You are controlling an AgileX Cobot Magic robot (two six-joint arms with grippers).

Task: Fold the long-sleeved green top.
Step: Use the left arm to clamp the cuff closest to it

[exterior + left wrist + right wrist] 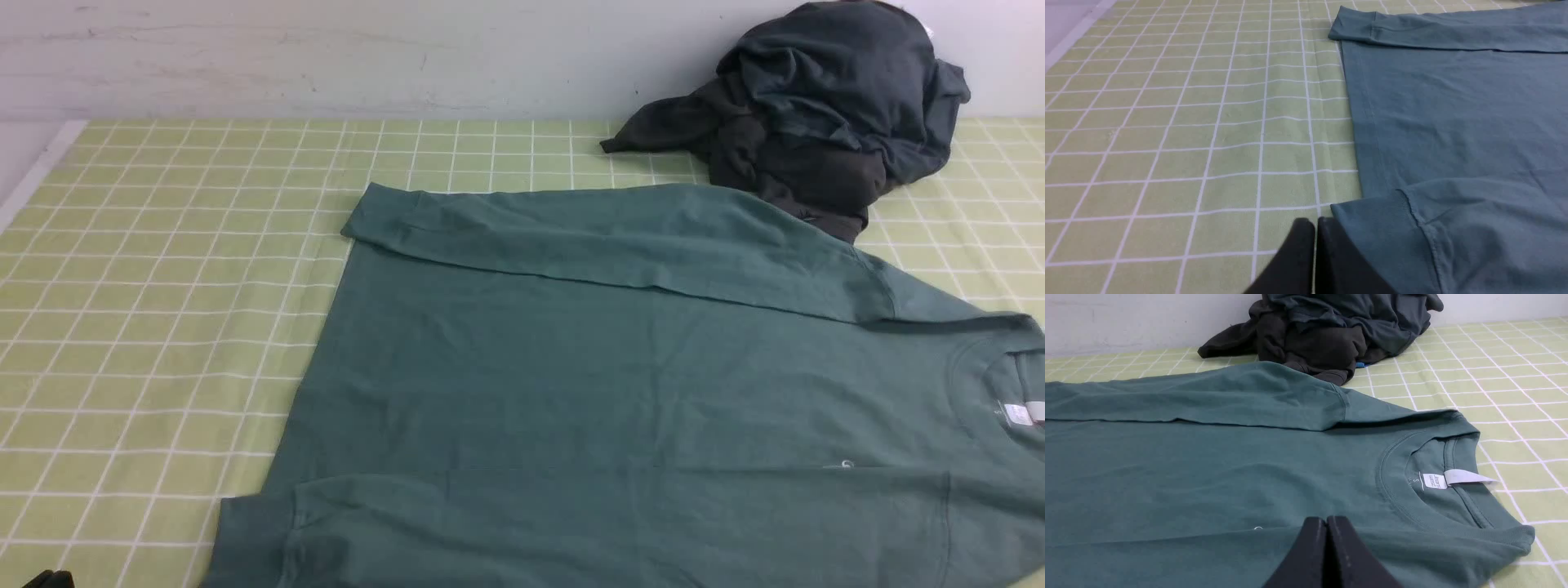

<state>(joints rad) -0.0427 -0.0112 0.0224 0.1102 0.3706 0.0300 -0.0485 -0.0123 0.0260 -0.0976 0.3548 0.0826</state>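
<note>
Left wrist view: left gripper (1314, 222), right gripper (1326, 520) both clenched, empty. I open both, pinch near edge of green top (1453, 122), fold toward 12 o'clock.

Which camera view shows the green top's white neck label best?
The right wrist view: the neck label is close and large. The front view shows it tiny at the picture's edge; the left wrist view omits it.

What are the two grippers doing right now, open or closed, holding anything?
Left gripper: closed, nothing visibly held, beside a sleeve cuff of the green top.
Right gripper: closed, nothing visibly held, over the green top.
</note>
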